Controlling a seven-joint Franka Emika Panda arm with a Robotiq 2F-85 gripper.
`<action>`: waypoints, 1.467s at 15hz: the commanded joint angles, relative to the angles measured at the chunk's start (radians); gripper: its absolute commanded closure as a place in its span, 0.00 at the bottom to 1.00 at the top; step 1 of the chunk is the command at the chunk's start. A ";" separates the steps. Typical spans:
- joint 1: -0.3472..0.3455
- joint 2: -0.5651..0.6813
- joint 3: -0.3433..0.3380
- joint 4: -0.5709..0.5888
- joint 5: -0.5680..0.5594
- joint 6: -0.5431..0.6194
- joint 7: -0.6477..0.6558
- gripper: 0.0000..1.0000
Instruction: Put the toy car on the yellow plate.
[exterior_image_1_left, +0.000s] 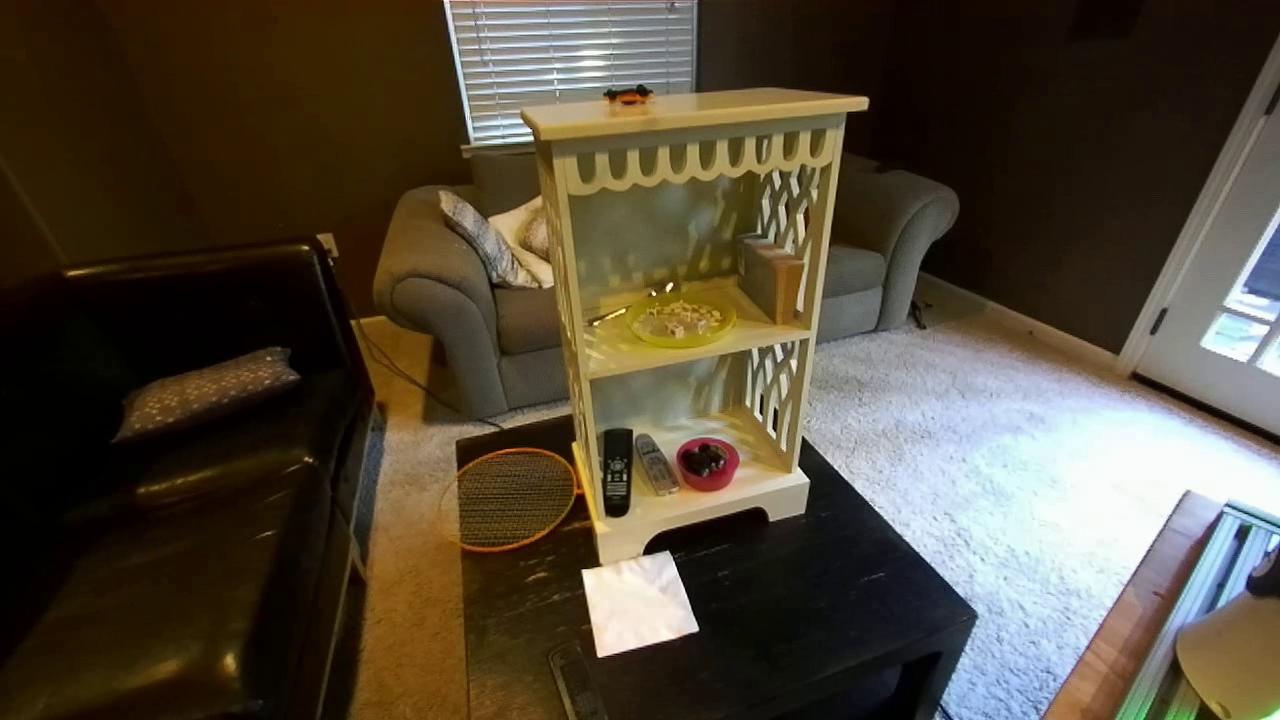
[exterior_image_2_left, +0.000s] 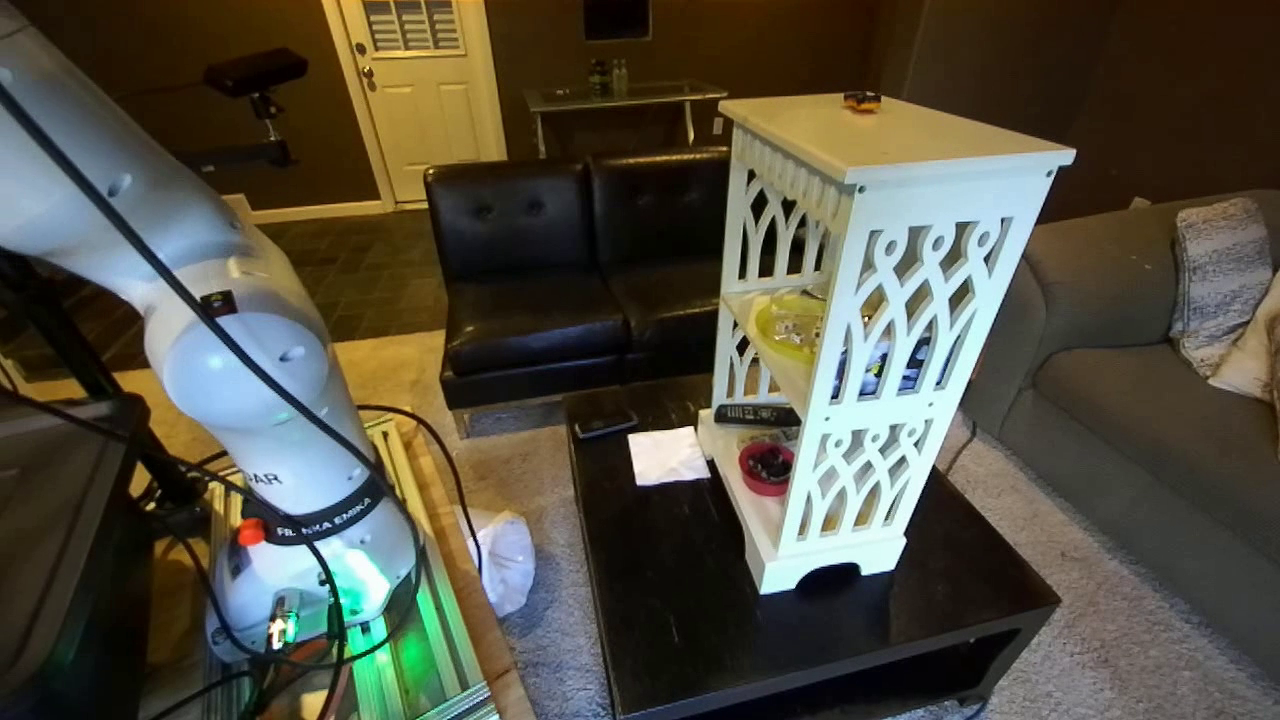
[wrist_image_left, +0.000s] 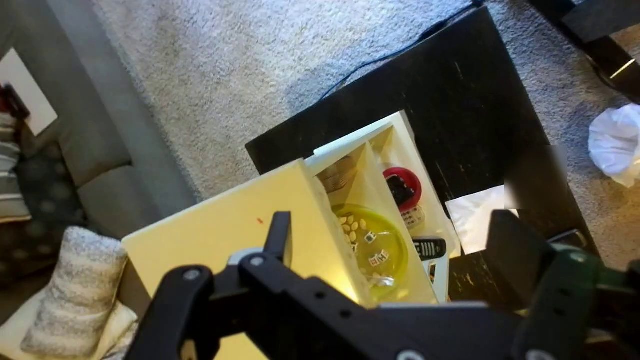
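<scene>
The toy car (exterior_image_1_left: 628, 95) is a tiny dark and orange toy on top of the white shelf unit, and it also shows in an exterior view (exterior_image_2_left: 862, 101). In the wrist view it does not show. The yellow plate (exterior_image_1_left: 683, 341) lies in the upper compartment with small white pieces on it. It also shows in an exterior view (exterior_image_2_left: 770, 338) and in the wrist view (wrist_image_left: 401, 245). My gripper (wrist_image_left: 393, 222) is open with nothing between its fingers, seen over the shelf unit in the wrist view. The gripper is out of frame in both exterior views.
The shelf unit (exterior_image_1_left: 700, 108) stands on a black table (exterior_image_1_left: 800, 590). A box (exterior_image_1_left: 772, 278) stands beside the plate. A black remote (exterior_image_1_left: 617, 472), grey remote (exterior_image_1_left: 656, 464) and pink bowl (exterior_image_1_left: 708, 478) sit in the lower compartment. White paper (exterior_image_1_left: 640, 603) and a racket (exterior_image_1_left: 515, 500) lie on the table.
</scene>
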 joint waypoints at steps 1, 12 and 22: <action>-0.017 0.021 0.002 0.026 0.021 0.028 -0.037 0.00; -0.041 0.180 -0.101 0.205 0.199 0.050 -0.218 0.00; -0.168 0.486 -0.148 0.506 0.631 0.053 -0.758 0.00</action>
